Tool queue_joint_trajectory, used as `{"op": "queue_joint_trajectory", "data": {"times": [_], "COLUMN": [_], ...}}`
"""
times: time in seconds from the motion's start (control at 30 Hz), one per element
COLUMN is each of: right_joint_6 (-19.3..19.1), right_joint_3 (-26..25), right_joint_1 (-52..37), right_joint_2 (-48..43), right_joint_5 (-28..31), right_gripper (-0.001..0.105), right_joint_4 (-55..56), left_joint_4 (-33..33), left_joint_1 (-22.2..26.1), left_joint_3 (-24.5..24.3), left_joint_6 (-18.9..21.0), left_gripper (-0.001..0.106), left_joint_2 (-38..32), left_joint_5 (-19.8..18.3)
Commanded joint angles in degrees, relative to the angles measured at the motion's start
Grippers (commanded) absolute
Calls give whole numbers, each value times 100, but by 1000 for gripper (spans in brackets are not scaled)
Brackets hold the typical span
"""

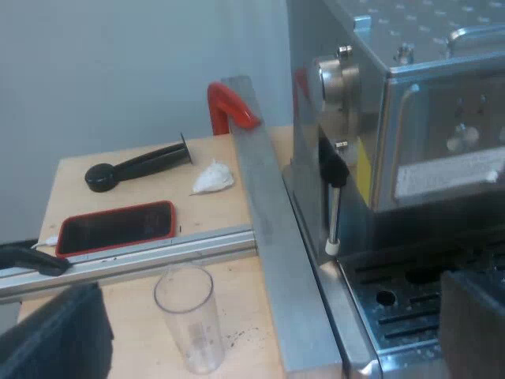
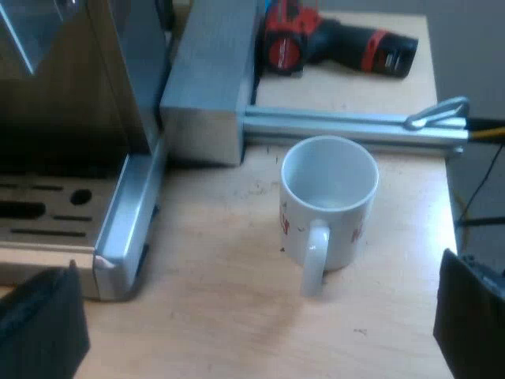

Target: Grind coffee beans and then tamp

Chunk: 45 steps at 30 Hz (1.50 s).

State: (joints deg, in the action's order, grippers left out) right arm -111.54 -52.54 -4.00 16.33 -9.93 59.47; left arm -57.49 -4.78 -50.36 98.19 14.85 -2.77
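Left gripper (image 1: 268, 316): fingers apart, empty, over measuring glass (image 1: 188, 316).
Right gripper (image 2: 252, 316): fingers apart, empty, over mug (image 2: 327, 201).
Tamper (image 1: 138, 166): lying near worktop (image 1: 205, 209) corner.

You will find the measuring glass (image 1: 188, 316) upright on the tabletop (image 1: 237, 324), on the near side of the cross rail (image 1: 158, 251), close to the beam (image 1: 268, 237) that runs along the espresso machine (image 1: 394, 158). Beyond the rail, a phone (image 1: 116, 227) lies just beside it. Farther off are a tamper (image 1: 138, 164) on its side and a crumpled tissue (image 1: 213, 178). The mug (image 2: 327, 197) stands upright near the machine's drip tray (image 2: 47, 205), and a power drill (image 2: 339, 43) lies beyond the rail.
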Motion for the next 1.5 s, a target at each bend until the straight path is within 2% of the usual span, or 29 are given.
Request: {"op": "queue_joint_trajectory", "data": {"times": [0.03,0.23,0.43,0.53,0.67,0.8,0.9,1.03,1.1,1.17,1.3,1.37,1.5], "right_joint_6": [236,390,504,484,486,467,343,325,325,325,325,325,338], "right_joint_3": [69,340,676,674,720,742,847,1203,1342,1556,1847,2043,2311], "right_joint_1": [-22,-22,-22,22,20,20,20,20,20,20,20,20,20], "right_joint_2": [-423,-1189,-1987,-1918,-1946,-1946,-1946,-1934,-1934,-1934,-1924,-1925,-1925], "right_joint_5": [-63,-107,-107,-165,-231,-231,-244,-371,-495,-654,-690,-690,-690], "right_gripper": [90,90,90,90,90,90,90,90,90,90,90,90,90], "right_joint_4": [-7,-7,-7,195,81,71,75,-115,-217,-295,-312,-312,-312], "left_joint_4": [-205,-678,-1129,-1473,-1885,-1628,-1137,-528,-433,-158,-86,-88,-88], "left_joint_1": [11,11,11,11,11,11,11,11,11,11,11,11,11], "left_joint_3": [183,414,418,418,349,400,562,943,1026,1353,1716,1912,2035], "left_joint_6": [50,9,9,9,54,54,101,101,101,101,101,101,101], "left_gripper": [86,86,86,86,86,86,86,86,86,86,86,86,86], "left_joint_2": [-485,-1363,-2080,-2394,-2367,-2367,-2367,-2367,-2367,-2356,-2356,-2356,-2356], "left_joint_5": [68,71,71,87,146,196,209,209,209,198,108,-65,-181]}}
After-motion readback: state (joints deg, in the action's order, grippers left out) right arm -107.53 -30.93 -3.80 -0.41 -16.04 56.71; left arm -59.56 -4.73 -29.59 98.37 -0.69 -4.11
